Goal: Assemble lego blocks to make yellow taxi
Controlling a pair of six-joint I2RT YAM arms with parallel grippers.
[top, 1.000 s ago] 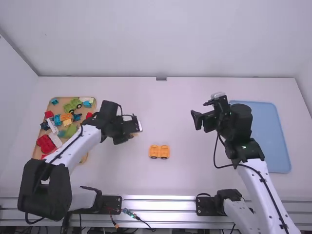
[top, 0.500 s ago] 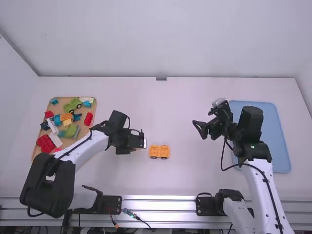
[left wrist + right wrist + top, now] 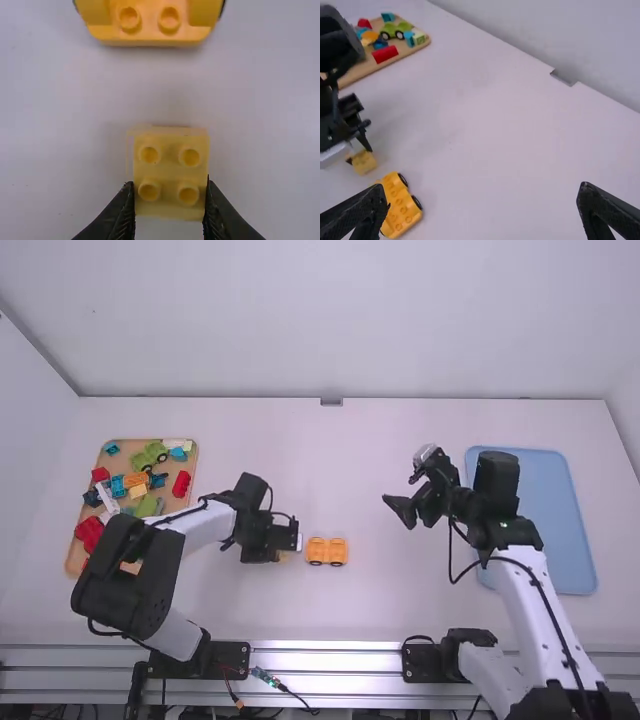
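Just left of the orange-yellow wheeled base [image 3: 326, 552] is my left gripper [image 3: 289, 543]. In the left wrist view my left gripper [image 3: 170, 192] is shut on a pale yellow 2x2 block [image 3: 170, 170], studs facing the camera; a gap separates it from the wheeled base [image 3: 150, 32]. The right wrist view also shows the held yellow block [image 3: 364, 162] beside the wheeled base [image 3: 400, 206]. My right gripper [image 3: 401, 494] stands open to the right of the base and farther from the camera. Nothing is between its fingers in its wrist view [image 3: 482, 192].
A wooden tray [image 3: 190, 492] with several coloured blocks and a green wheeled piece lies at the left, partly behind the left arm. At the right, a blue tray [image 3: 575, 530] lies partly behind the right arm. Bare table [image 3: 330, 460] stretches beyond the wheeled base.
My left gripper has moved right and nearer the camera, carrying the yellow block close to the wheeled base. My right gripper swung a little and is now slightly farther left.
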